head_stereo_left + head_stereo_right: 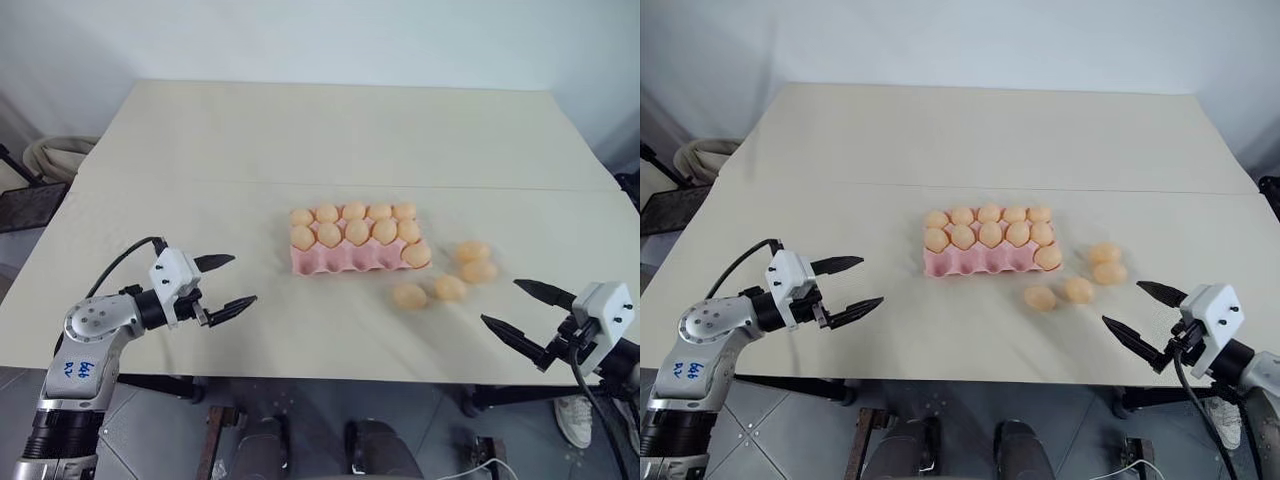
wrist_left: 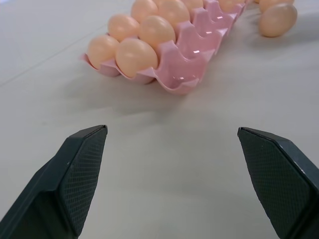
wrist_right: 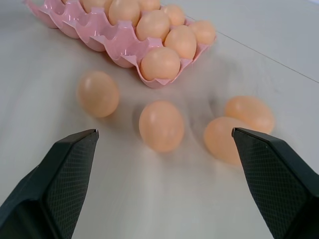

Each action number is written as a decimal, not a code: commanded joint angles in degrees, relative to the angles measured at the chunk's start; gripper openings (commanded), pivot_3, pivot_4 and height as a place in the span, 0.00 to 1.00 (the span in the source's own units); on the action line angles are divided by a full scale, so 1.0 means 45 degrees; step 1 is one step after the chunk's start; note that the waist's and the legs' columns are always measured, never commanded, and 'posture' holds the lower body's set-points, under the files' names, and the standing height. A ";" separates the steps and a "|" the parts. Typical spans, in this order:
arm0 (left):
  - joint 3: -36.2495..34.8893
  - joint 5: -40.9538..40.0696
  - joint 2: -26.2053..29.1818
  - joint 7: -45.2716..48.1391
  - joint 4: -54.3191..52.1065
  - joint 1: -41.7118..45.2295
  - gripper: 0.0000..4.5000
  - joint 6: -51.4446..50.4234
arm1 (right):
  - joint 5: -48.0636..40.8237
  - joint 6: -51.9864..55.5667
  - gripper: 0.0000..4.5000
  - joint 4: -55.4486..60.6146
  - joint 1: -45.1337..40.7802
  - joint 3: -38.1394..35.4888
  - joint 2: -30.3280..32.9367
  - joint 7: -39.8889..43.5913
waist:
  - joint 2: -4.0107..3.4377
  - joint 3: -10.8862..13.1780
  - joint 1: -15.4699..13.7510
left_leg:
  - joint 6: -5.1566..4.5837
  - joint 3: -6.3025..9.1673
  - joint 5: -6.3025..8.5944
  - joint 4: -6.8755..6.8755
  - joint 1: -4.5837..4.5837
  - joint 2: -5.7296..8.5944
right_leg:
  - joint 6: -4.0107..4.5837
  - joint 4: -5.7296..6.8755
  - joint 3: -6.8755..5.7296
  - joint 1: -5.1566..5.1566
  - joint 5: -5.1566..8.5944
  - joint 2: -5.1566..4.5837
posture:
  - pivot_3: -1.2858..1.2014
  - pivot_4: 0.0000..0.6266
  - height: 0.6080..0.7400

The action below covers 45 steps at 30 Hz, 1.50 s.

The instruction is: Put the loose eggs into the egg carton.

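Observation:
The pink egg carton [image 1: 340,266] lies mid-table, its two far rows full of pale-orange eggs and one more egg in the right end cup of the near row [image 1: 417,254]. The other near cups are bare. Several loose eggs lie on the table just right of the carton: two side by side near its front corner [image 1: 409,295] [image 1: 450,288] and two close together farther right [image 1: 472,251] [image 1: 479,271]. My left gripper [image 1: 240,280] hovers open, left of the carton, holding nothing. My right gripper [image 1: 500,302] is open, empty, just short of the loose eggs.
The beige table [image 1: 300,140] has a seam running across behind the carton, and its front edge lies just below both grippers. A coiled hose [image 1: 55,155] and a black rack [image 1: 25,205] sit off the table's left side. A white shoe [image 1: 574,420] shows on the floor at lower right.

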<state>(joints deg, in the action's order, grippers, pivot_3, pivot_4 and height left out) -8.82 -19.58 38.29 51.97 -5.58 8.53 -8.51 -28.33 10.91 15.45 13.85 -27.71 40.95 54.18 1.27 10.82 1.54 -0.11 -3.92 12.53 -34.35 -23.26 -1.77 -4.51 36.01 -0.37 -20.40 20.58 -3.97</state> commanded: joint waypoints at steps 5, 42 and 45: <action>0.0563 -0.0292 -0.0274 0.0206 -0.0433 0.0418 0.99 -0.0303 | -0.0120 -0.0397 1.00 0.0078 0.0298 -0.0901 -0.0233 -0.0538 | 0.0000 0.0000 -0.0014 | -0.0001 0.0000 -0.0001 -0.0001 0.0000 0.0001 | -0.0001 0.0002 0.0000 0.0001 0.0000 0.0000 | 0.52 0.24 1.00; 0.1029 0.0026 -0.0643 -0.0016 -0.0532 0.0667 0.99 0.0108 | 0.1585 0.4063 1.00 -0.2659 -0.5956 0.4802 0.1405 -0.0686 | -0.0010 -0.0005 -0.0005 | -0.0073 -0.0038 -0.0041 0.0002 -0.0025 0.0014 | -0.0017 0.0011 0.0029 -0.0047 -0.0009 -0.0011 | 0.52 0.24 1.00; 0.0948 0.0004 -0.0634 -0.0135 -0.0714 0.0524 1.00 0.0055 | 0.1737 0.3942 0.87 -0.2903 -0.6025 0.5013 0.1361 -0.0529 | -0.0010 -0.0006 0.0007 | -0.0077 -0.0039 -0.0040 -0.0001 -0.0024 0.0014 | -0.0019 0.0013 0.0030 -0.0046 -0.0011 -0.0011 | 0.52 0.24 1.00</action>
<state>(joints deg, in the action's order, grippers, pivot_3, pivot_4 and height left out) -3.14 -18.82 35.04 51.93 -6.48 11.48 -8.61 -20.85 29.81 2.19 -12.68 -4.75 46.85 51.19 1.23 10.79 1.57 -0.46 -4.10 12.34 -34.36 -23.36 -1.71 -4.60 36.09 -0.24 -20.60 20.53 -4.02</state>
